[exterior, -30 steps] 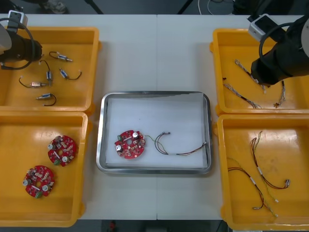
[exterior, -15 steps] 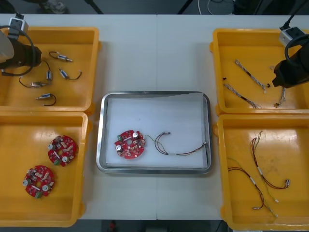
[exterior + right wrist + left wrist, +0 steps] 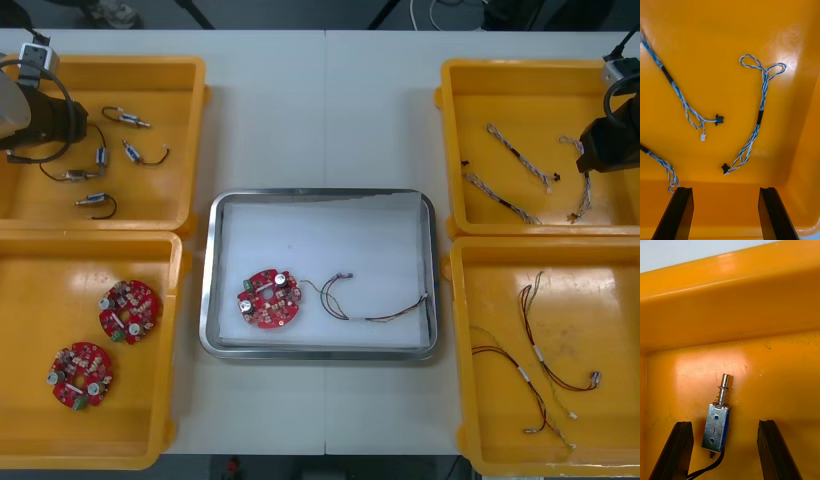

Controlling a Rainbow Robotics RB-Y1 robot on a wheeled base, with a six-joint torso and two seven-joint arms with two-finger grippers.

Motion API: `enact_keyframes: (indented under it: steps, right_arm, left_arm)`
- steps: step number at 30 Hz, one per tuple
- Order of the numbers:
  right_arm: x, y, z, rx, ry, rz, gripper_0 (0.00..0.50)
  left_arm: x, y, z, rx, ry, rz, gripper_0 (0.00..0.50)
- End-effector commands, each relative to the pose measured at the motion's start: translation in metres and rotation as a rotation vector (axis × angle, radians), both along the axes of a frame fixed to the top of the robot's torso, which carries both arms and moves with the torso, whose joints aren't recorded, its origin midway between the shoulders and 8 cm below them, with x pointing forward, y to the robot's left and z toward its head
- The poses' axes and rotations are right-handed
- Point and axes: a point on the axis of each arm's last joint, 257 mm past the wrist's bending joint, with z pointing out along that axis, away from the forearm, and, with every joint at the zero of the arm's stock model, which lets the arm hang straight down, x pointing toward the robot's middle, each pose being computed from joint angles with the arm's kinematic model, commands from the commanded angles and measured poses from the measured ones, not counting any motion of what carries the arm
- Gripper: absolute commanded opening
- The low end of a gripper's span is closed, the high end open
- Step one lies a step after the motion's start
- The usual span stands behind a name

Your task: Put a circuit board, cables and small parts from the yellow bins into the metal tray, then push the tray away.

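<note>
The metal tray [image 3: 213,270] lies at the table's middle, white inside. It holds a round red circuit board [image 3: 268,298] and a thin cable [image 3: 372,312]. My left arm [image 3: 40,112] hangs over the far left yellow bin [image 3: 185,75]. Its gripper [image 3: 724,423] is open, with one small metal part [image 3: 717,422] lying on the bin floor between the fingers. My right arm [image 3: 612,140] is at the outer side of the far right bin [image 3: 450,75]. That gripper [image 3: 724,191] is open above twisted blue and white cables [image 3: 759,112], holding nothing.
Several small metal parts [image 3: 128,118] with black leads lie in the far left bin. Two red circuit boards [image 3: 128,310] rest in the near left bin [image 3: 170,250]. Red and yellow and black cables [image 3: 540,360] lie in the near right bin [image 3: 458,300].
My right arm has swung from over the far right bin's middle out to its right side. The left arm has shifted slightly towards the small parts.
</note>
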Motion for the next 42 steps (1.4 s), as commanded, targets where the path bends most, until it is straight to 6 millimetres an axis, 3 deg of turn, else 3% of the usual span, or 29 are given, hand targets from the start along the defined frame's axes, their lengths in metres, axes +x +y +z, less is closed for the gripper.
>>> enact_keyframes:
  steps: [1, 2, 12, 24, 35, 42]
  right_arm:
    - [0.022, -0.024, 0.039, 0.047, -0.111, -0.082, 0.500]
    - [0.026, -0.028, 0.039, 0.044, -0.119, -0.088, 0.500]
    - [0.052, -0.050, 0.019, 0.038, -0.171, -0.125, 0.500]
    - [0.064, -0.055, -0.014, 0.092, -0.165, -0.158, 0.500]
    - [0.071, -0.052, -0.041, 0.164, -0.170, -0.190, 0.500]
    - [0.064, -0.051, -0.049, 0.185, -0.138, -0.215, 0.500]
  left_arm:
    - [-0.003, -0.005, -0.014, 0.111, 0.030, -0.075, 0.140]
    - [-0.003, -0.003, -0.014, 0.113, 0.032, -0.073, 0.000]
    - [-0.004, -0.004, -0.014, 0.104, 0.036, -0.072, 0.000]
    - [-0.016, 0.000, -0.004, 0.026, 0.104, -0.062, 0.000]
    - [-0.040, 0.008, 0.033, -0.019, 0.202, -0.032, 0.000]
    - [-0.055, 0.001, 0.059, -0.011, 0.258, 0.008, 0.000]
